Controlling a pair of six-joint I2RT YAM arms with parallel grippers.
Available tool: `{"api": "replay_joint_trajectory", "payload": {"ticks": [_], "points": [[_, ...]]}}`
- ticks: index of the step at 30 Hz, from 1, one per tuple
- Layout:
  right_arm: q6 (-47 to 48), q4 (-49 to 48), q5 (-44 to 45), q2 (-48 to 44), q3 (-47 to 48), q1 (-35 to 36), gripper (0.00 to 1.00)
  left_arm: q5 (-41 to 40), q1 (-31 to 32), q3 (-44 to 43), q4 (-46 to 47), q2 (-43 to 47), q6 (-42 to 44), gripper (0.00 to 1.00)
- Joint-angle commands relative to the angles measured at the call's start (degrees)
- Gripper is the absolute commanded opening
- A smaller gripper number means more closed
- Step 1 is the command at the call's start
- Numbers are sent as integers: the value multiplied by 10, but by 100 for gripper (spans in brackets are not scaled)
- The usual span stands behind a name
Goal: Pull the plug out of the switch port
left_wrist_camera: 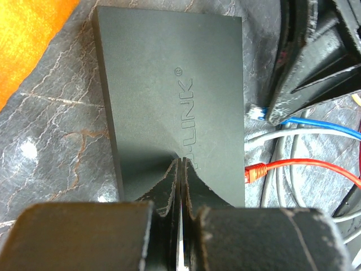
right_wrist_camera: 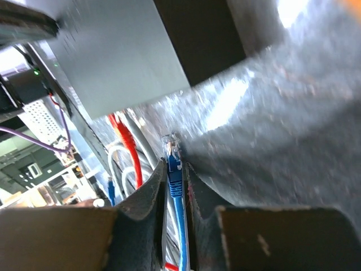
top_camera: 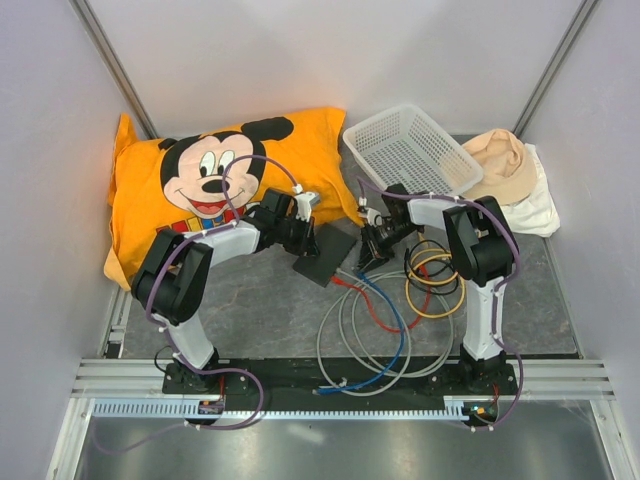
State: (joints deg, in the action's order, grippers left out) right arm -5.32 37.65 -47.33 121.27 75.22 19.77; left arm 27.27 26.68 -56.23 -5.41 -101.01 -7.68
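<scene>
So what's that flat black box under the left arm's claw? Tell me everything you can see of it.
The switch is a flat, matte-black rectangular box, plastic by its look, with moulded lettering ending in LINK on top. It lies on the marbled grey table. The shut left gripper rests on its top, and a red plug sits in one edge.

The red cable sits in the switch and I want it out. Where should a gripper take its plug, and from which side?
Grip the red plug by its boot, right where it juts from the switch edge, coming in from the cable side. The boot points straight out of the port; the cable behind it curves away loosely. The shut left gripper presses on the switch.
</scene>
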Motion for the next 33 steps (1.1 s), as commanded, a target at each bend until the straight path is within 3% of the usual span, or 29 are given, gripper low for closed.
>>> {"api": "replay_joint_trajectory", "payload": {"ticks": [1,8,16,24,33], "points": [[72,34,153,24,-40,-20,1,-33,-3,6,-37,-34,11,1],[121,75,149,-33,2,-26,0,-34,-3,-2,-39,-32,12,1],[189,113,251,-157,102,-59,1,-31,-2,-8,-33,-38,10,2],[224,119,359,-205,159,-157,0,-22,-3,-35,-34,-59,6,1],[288,102,466,-249,141,-259,1,-17,-3,-37,-29,-62,1,2]]}}
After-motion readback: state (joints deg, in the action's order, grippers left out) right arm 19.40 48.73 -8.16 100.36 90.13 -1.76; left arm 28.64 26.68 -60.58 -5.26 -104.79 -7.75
